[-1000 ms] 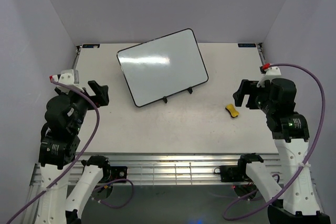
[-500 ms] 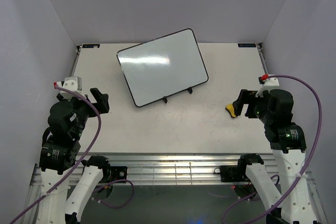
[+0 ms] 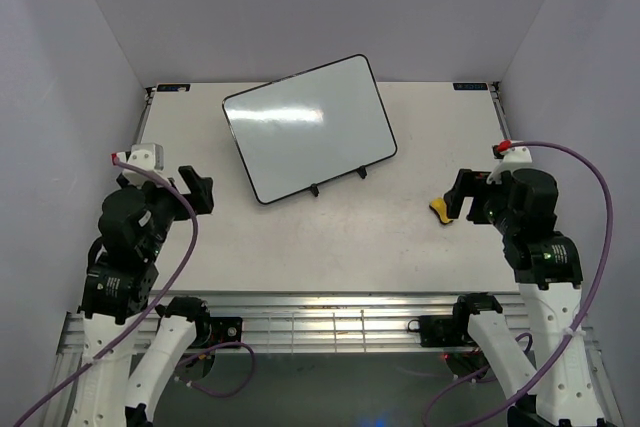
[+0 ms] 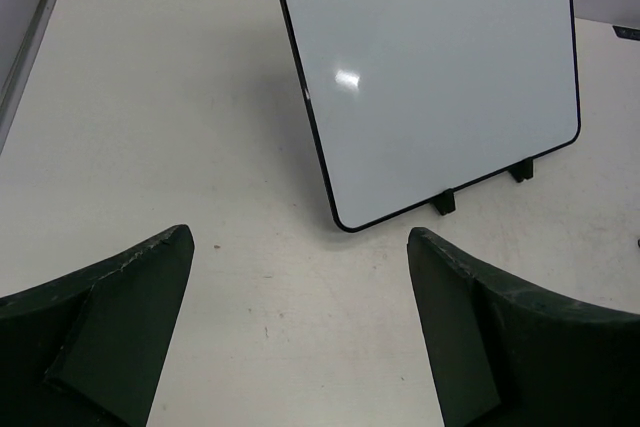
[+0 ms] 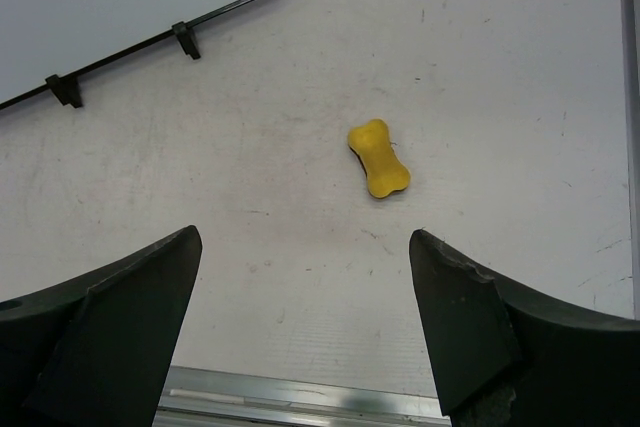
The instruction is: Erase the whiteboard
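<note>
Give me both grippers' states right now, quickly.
Left gripper: open, holding nothing, facing the whiteboard.
Right gripper: open, holding nothing; yellow eraser lies untouched ahead of it.

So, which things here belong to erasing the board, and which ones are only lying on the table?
For the job:
whiteboard, propped up at a tilt
yellow eraser, loose on the table
right hand, open, high above the table
left hand, open, empty

Just there:
the table itself
small labels at its far corners

No legible text or labels.
</note>
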Available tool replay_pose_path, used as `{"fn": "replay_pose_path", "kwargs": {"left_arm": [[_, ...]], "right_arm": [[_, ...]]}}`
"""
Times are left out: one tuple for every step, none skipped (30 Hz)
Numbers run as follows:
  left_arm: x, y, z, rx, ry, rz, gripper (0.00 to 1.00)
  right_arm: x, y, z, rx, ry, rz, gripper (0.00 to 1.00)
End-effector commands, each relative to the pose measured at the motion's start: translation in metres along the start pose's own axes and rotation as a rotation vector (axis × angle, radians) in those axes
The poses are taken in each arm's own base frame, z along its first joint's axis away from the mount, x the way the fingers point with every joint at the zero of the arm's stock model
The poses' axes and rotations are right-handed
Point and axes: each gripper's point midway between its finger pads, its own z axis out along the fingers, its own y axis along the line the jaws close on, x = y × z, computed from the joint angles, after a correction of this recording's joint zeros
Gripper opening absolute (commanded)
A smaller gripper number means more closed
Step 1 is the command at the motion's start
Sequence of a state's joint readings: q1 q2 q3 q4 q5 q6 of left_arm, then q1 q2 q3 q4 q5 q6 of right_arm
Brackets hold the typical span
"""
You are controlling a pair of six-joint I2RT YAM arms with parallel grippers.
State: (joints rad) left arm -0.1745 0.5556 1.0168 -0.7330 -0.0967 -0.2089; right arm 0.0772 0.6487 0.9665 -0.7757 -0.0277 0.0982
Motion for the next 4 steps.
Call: {"fn": "replay_pose_path", "kwargs": {"left_arm": [[0.0024, -0.0061, 0.006, 0.032, 0.006, 0.004, 0.98], [0.0015, -0.0065, 0.0058, 0.034, 0.002, 0.004, 0.98], [0.0013, -0.0064, 0.0062, 0.033, 0.002, 0.002, 0.98], [0.0009, -0.0059, 0.0063, 0.03, 0.0, 0.004, 0.98]], "right_arm": [[-0.011, -0.0001, 0.0032, 0.004, -0.041, -0.01, 0.9], [-0.0105, -0.0002, 0.0035, 0.004, -0.038, -0.01, 0.9], [-0.0105, -0.0002, 0.0035, 0.004, -0.038, -0.01, 0.9], [-0.0101, 0.0, 0.0041, 0.001, -0.036, -0.014, 0.9]]}}
